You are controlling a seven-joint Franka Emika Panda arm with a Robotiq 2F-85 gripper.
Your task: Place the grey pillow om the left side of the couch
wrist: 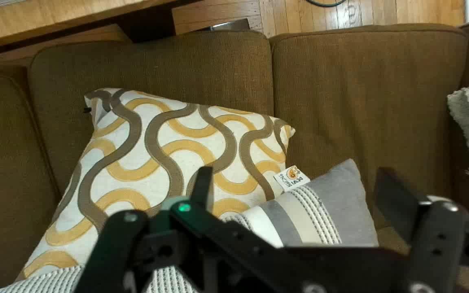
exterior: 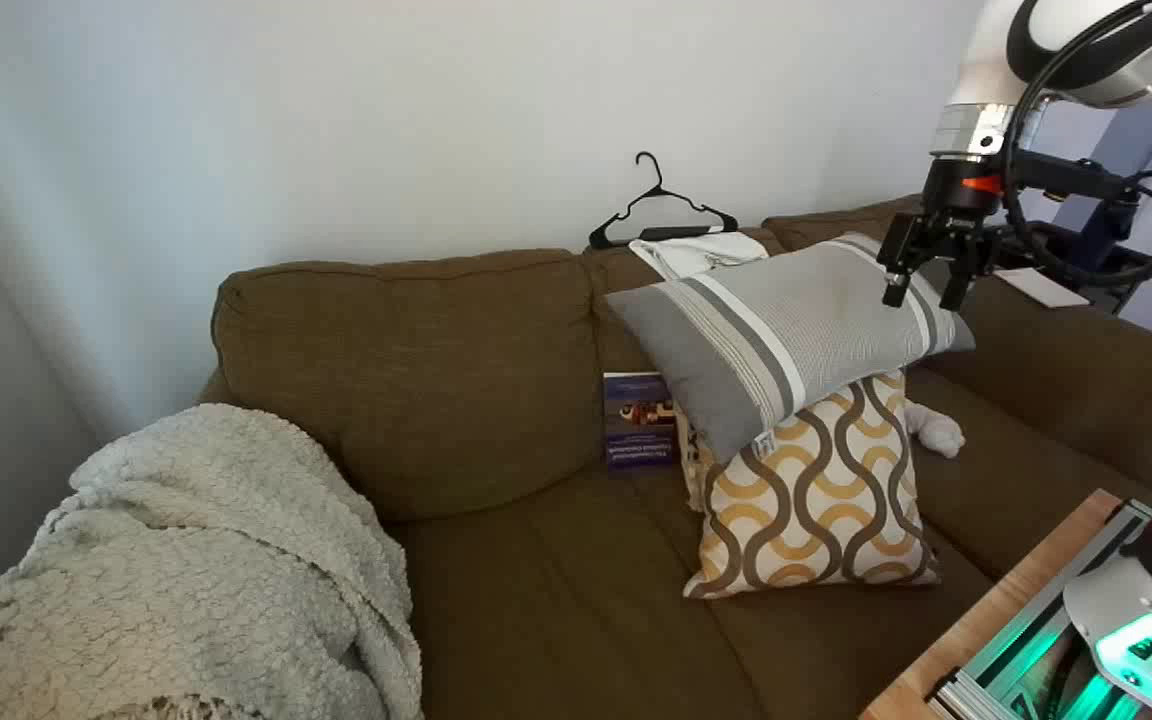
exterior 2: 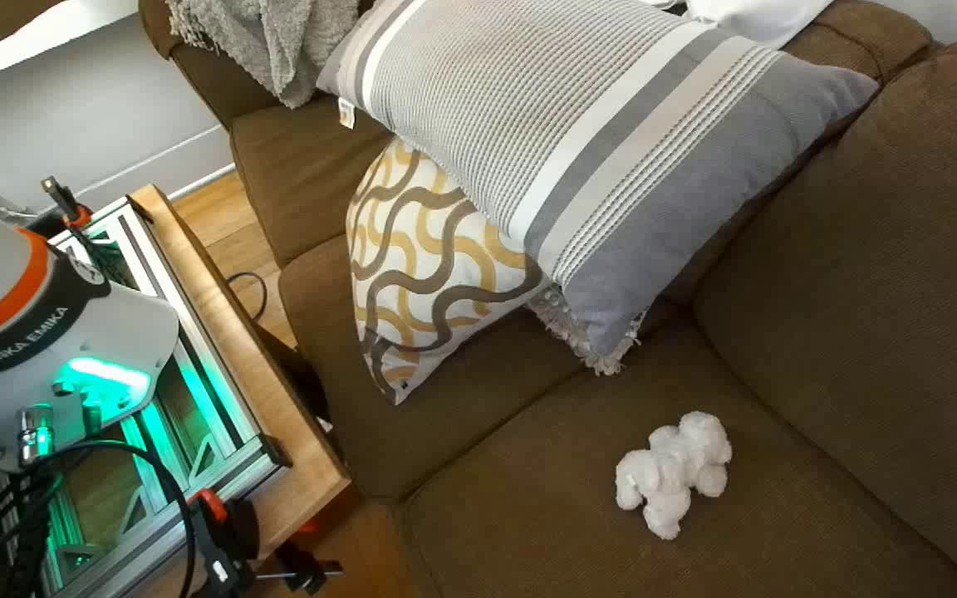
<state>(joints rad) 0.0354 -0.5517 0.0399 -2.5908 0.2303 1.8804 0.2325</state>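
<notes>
The claw [exterior: 924,290] is spread wide and holds nothing. The grey pillow [exterior: 801,320] lies on top of the patterned pillow [exterior: 816,500] on the couch [exterior: 416,380]. It looks big and soft, so a small pinch might slip, or drag the patterned one along.

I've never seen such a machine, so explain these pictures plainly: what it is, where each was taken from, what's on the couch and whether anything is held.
The machine is a robot arm; the pincer at its end works like a hand. Two pictures come from cameras standing apart from it, the third from a camera on its wrist. On the couch, the grey pillow lies partly over a patterned pillow. A fleecy blanket, a book and a white fluffy toy are there too. Nothing is held: the pincer is open.
</notes>
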